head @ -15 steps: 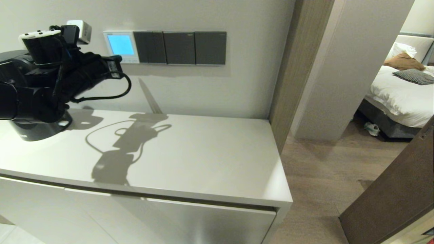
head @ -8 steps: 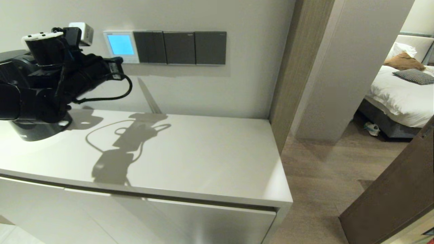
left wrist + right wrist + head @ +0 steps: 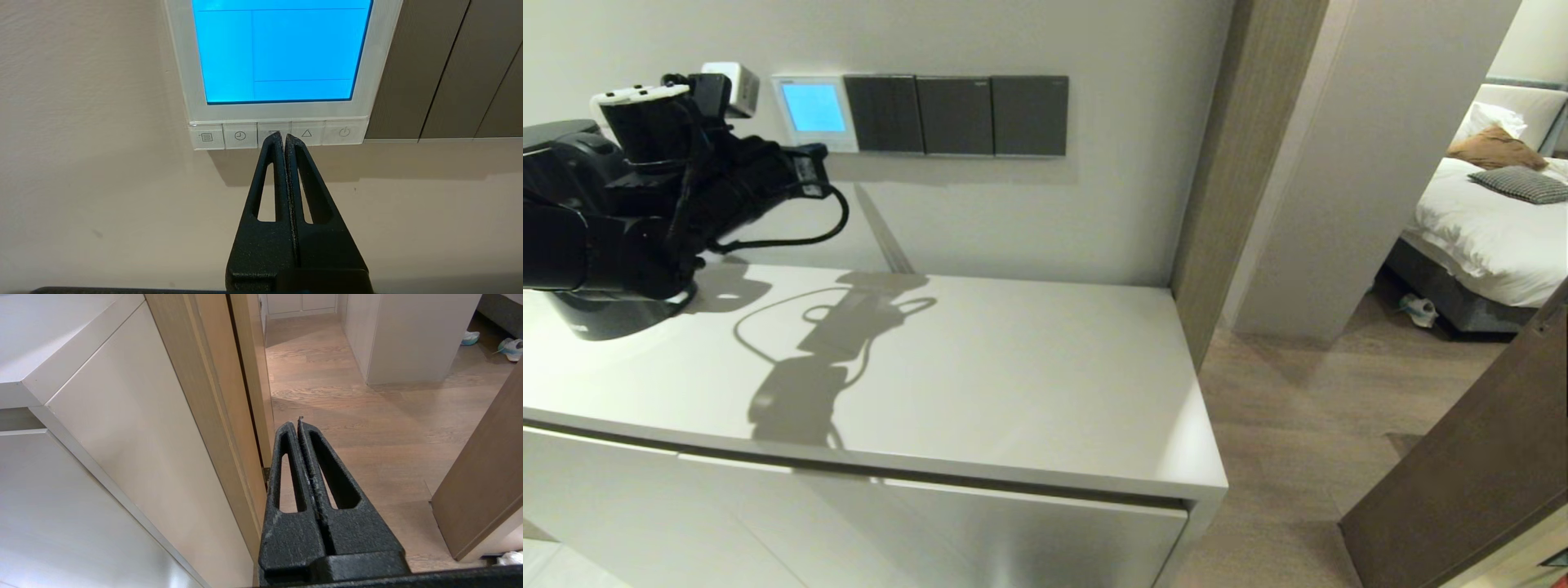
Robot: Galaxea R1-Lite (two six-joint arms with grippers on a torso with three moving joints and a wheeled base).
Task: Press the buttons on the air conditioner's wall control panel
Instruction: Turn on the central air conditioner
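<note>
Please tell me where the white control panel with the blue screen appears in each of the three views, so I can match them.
Head view: panel on the wall, upper left, beside the left gripper.
Left wrist view: panel fills the upper middle; the shut gripper tips reach its middle button.
Right wrist view: not in it.
Shared landmark: the dark switch plates adjoining the panel.

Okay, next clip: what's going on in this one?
The left gripper, fingers shut, is aimed at the row of buttons under the glowing blue screen of the air conditioner's wall control panel. In the left wrist view its tip covers the middle button, between the clock key and the triangle key; actual contact can't be confirmed. The dark grey switch plates beside the panel are untouched. The right gripper hangs shut, low beside the white cabinet, over the wooden floor.
</note>
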